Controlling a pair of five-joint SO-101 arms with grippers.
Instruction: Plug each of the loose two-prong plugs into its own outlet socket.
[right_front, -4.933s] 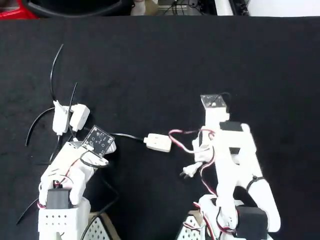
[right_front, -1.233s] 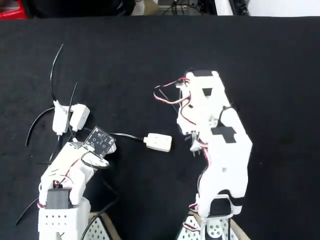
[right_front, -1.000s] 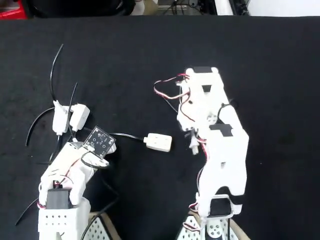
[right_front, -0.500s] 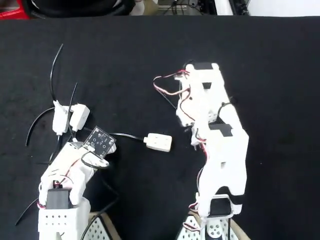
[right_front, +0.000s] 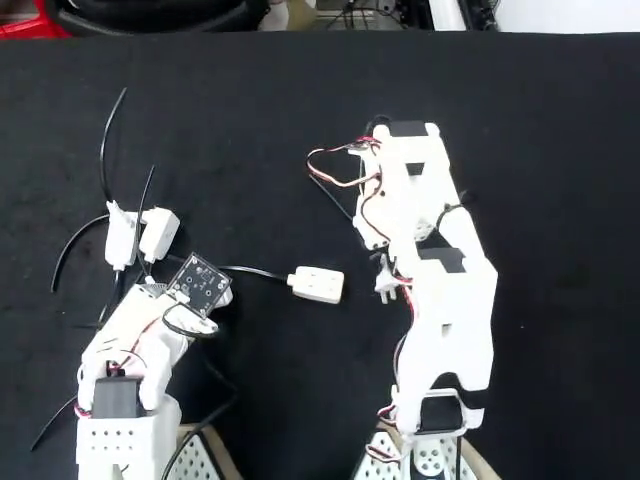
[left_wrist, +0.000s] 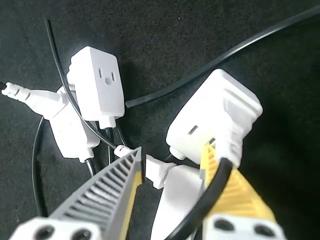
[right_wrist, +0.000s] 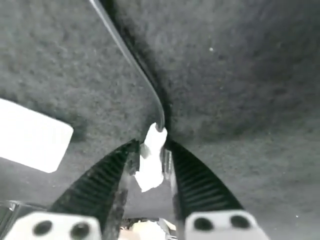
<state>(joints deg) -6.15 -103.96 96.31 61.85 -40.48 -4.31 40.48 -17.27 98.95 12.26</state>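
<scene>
Because the right gripper (right_wrist: 150, 147), fingers (right_wrist: 97, 192) clamped on the two-prong plug (right_wrist: 150, 170), hangs just beside the outlet socket (right_front: 316, 285), the prongs should be squared to its slots before pushing; left gripper (left_wrist: 172, 152), beyond the socket's cord end, is half open, a white plug and a black cord between its jaws.

1. 2 white robot arms: the left arm (right_front: 130, 350) and the right arm (right_front: 440, 290).
2. 2 grippers: the left gripper (left_wrist: 172, 150) and the right gripper (right_wrist: 149, 146).
3. 5 white blocks on the black bench (right_front: 250, 120): the outer block (right_front: 120, 240), the inner block (right_front: 158, 232), the centre socket block (right_front: 317, 285) and two more at the left gripper.
4. 4 small white plugs: the held plug (right_wrist: 150, 165) in the right gripper, two near plugs (left_wrist: 157, 171) by the left gripper and one in the outer block.
</scene>
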